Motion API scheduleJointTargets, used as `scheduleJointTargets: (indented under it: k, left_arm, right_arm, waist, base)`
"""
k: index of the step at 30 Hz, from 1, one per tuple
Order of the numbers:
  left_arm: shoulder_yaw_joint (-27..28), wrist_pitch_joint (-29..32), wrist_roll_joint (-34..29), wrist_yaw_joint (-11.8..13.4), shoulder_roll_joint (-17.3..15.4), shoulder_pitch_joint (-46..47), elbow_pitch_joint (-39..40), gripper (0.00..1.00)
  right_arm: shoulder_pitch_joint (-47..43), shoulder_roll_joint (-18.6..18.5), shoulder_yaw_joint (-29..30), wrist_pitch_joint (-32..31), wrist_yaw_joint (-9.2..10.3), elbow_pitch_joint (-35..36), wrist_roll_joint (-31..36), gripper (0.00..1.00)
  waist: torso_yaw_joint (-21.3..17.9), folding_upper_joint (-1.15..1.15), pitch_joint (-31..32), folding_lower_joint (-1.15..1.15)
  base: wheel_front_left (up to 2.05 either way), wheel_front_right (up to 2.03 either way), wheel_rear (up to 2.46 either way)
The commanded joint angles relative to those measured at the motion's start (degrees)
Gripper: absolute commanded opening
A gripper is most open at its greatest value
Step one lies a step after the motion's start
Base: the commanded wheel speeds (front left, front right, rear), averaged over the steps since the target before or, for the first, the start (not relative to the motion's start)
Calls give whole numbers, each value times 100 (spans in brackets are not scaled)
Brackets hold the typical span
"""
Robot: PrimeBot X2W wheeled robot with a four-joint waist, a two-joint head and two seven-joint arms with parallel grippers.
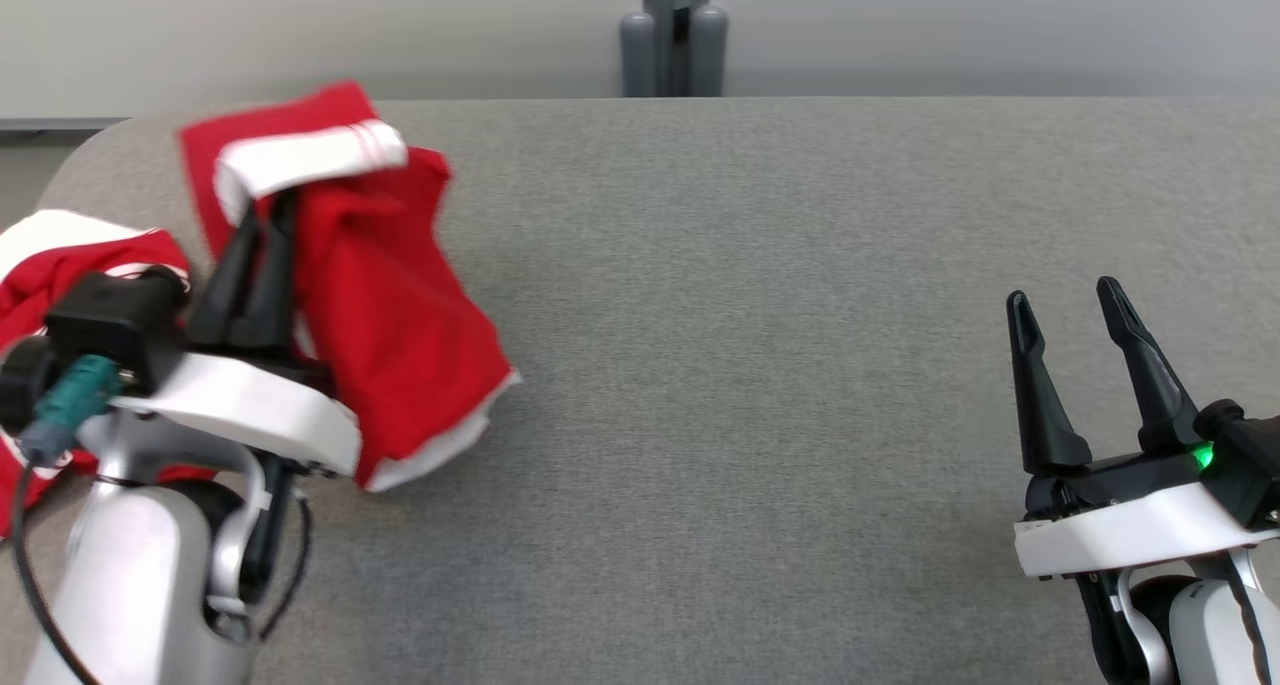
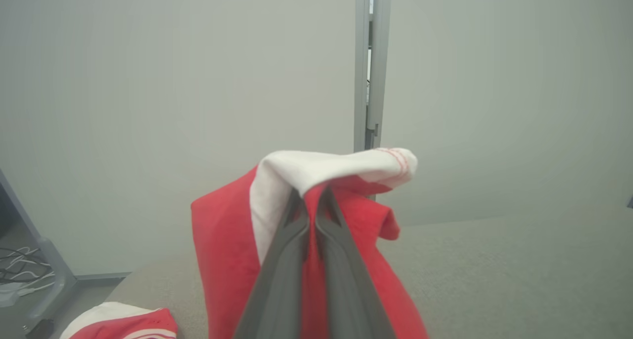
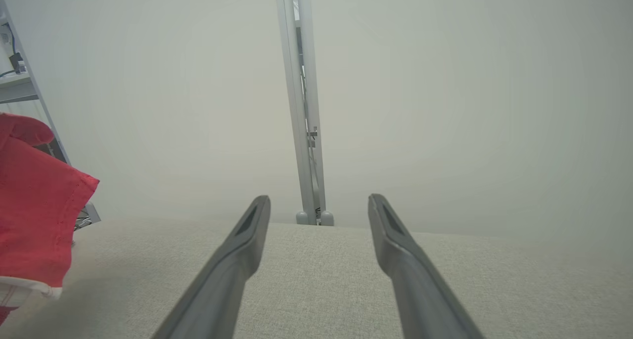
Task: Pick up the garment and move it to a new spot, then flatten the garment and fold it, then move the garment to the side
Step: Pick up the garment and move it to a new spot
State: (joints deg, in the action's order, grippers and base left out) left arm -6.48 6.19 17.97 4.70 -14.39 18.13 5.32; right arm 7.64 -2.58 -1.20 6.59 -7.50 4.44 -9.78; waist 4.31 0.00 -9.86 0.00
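Robot lab or test room, grey fabric-covered table [image 1: 800, 385], plain pale wall [image 1: 1000, 25] behind it, grey metal post [image 1: 673, 35] at the far edge, loose cables [image 2: 24, 269] on the floor at left.

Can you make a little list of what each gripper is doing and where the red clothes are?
left gripper: shut on the garment, at its white striped trim
right gripper: open, empty, over the right side of the table
garment: red, hanging from the left gripper
red bundle: lying at the table's left edge
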Motion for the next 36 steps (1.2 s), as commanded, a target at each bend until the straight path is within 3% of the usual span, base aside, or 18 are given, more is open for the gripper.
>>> scheduleJointTargets:
  k: [1,6,11,17,24,34,35,36]
  left_arm:
    - [-96,90,-23,18,14,-78,138,0]
    - [-845,502,-147,-238,197,-149,197,0]
    - [-1532,797,-239,-527,401,-58,-293,0]
    - [-2015,895,-241,-704,713,66,-895,0]
    - [-2462,750,-15,-685,1065,330,-1503,0]
    - [-2840,350,619,-547,1137,619,-2216,0]
    - [-2869,273,788,-563,1138,620,-2278,36]
    - [-2927,208,958,-586,1138,594,-2328,100]
  right_arm:
    - [-21,-27,14,47,2,-9,-40,100]
    - [64,-28,31,83,2,-35,-83,100]
    - [86,-30,34,138,2,-89,-142,100]
    - [81,-28,79,191,2,-133,-186,100]
    - [123,-27,116,266,2,-169,-226,100]
    - [184,-27,22,298,2,-309,-233,100]
    - [187,-28,13,303,2,-338,-227,100]
    - [185,-29,19,306,2,-368,-219,100]
  waist:
    - [-182,0,-30,0]
    - [-612,0,-103,0]
    - [-1080,0,-169,0]
    - [-1453,0,-292,0]
    - [-1701,0,-478,0]
    - [-1626,0,-622,0]
    - [-1605,0,-608,0]
    - [-1575,0,-585,0]
  base:
    - [0,0,0]
    - [0,0,0]
    - [0,0,0]
    - [0,0,0]
    - [0,0,0]
    - [0,0,0]
    - [0,0,0]
    - [0,0,0]
